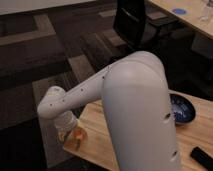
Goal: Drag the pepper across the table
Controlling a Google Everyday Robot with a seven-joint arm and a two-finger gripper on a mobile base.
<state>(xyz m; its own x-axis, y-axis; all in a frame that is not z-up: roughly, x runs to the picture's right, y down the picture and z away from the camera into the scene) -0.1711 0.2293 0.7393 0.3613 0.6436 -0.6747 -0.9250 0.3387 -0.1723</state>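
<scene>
My own white arm (135,110) fills the middle of the view and blocks most of the table (100,137). At about three o'clock from it a dark blue bowl (181,107) sits on the wood, and a black object (202,157) lies near the five o'clock corner. A black chair (137,22) stands on the carpet at twelve o'clock, with a paler table carrying a blue disc (178,11) behind it. My gripper (70,134) hangs low at the table's left corner, around eight o'clock. The pepper (77,136) shows as an orange patch at that corner, right at my gripper's tip; whether it is gripped there is unclear.
</scene>
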